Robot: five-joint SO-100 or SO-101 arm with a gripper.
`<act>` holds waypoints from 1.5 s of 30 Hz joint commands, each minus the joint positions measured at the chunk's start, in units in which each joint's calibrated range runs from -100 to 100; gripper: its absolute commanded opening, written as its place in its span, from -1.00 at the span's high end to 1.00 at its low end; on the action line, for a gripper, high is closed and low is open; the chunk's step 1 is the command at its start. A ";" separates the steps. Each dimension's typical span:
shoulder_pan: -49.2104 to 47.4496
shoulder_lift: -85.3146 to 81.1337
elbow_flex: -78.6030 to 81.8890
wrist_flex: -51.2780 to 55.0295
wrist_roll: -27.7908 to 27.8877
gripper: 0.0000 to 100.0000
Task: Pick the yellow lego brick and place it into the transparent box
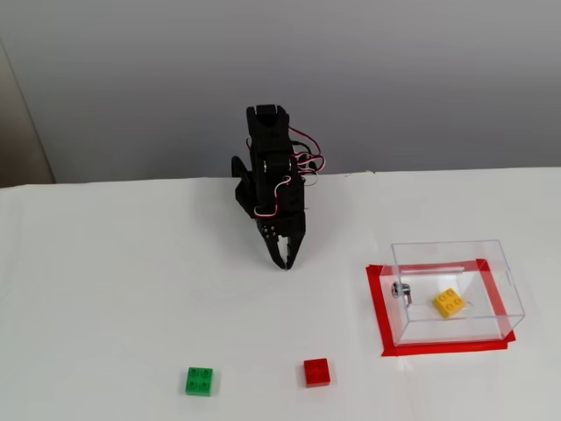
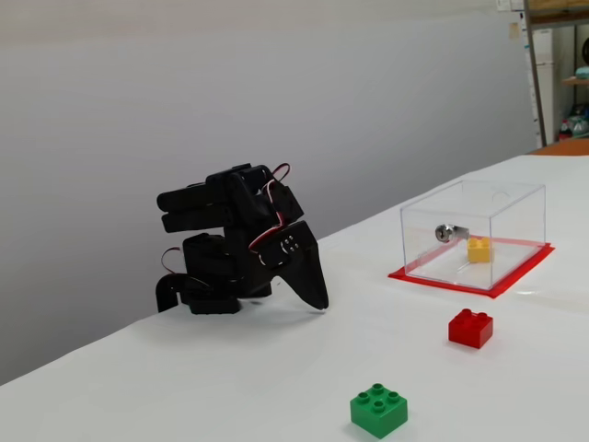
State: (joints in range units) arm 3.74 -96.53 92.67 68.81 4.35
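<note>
Sitting inside the transparent box [image 1: 456, 289], the yellow lego brick [image 1: 449, 303]; claw [image 1: 284, 261] closed, empty.

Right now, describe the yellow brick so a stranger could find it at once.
Find the transparent box on its red-taped patch at the table's right side in a fixed view. The yellow lego brick lies inside it; the red brick and green brick sit outside.
</note>
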 commanded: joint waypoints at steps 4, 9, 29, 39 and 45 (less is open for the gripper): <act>0.88 -3.21 0.36 1.60 -0.17 0.97; 0.51 -3.21 0.36 1.77 -0.17 0.97; 0.22 -3.21 -0.45 5.60 -0.17 0.97; 0.22 -3.21 -0.45 5.60 -0.17 0.97; 0.22 -3.21 -0.45 5.60 -0.17 0.97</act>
State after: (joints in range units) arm 4.06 -99.24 92.94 74.38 4.35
